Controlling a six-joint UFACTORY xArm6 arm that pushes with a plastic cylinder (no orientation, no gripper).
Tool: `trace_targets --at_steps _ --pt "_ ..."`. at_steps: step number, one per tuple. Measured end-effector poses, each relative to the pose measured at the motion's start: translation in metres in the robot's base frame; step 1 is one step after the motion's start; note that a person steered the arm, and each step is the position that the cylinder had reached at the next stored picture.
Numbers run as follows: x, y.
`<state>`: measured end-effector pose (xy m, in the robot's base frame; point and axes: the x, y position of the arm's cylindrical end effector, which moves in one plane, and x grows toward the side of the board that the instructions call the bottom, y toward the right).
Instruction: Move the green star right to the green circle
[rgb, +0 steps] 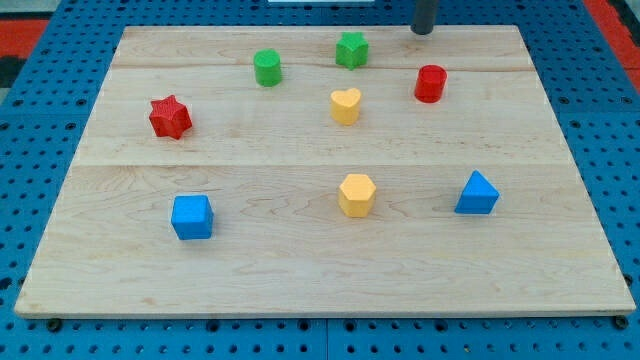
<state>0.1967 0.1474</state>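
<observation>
The green star (351, 49) lies near the view's top, right of centre. The green circle (267, 68) stands to the star's left and slightly lower, with a gap between them. My tip (423, 31) is at the view's top edge of the board, to the right of the green star and apart from it. It touches no block.
A red cylinder (430, 83) stands below my tip. A yellow heart (345, 105) lies below the green star. A red star (170, 117) is at the left. A blue cube (192, 216), a yellow hexagon (356, 194) and a blue triangular block (477, 193) lie lower down on the wooden board (300, 280).
</observation>
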Motion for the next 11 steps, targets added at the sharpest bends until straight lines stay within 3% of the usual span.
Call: trace_targets --at_steps 4,5,7,8,10,11 --pt "0.005 0.102" --pt "0.011 0.079" --pt "0.059 -0.059" --pt "0.025 -0.082" --pt "0.033 -0.138" --pt "0.035 -0.131"
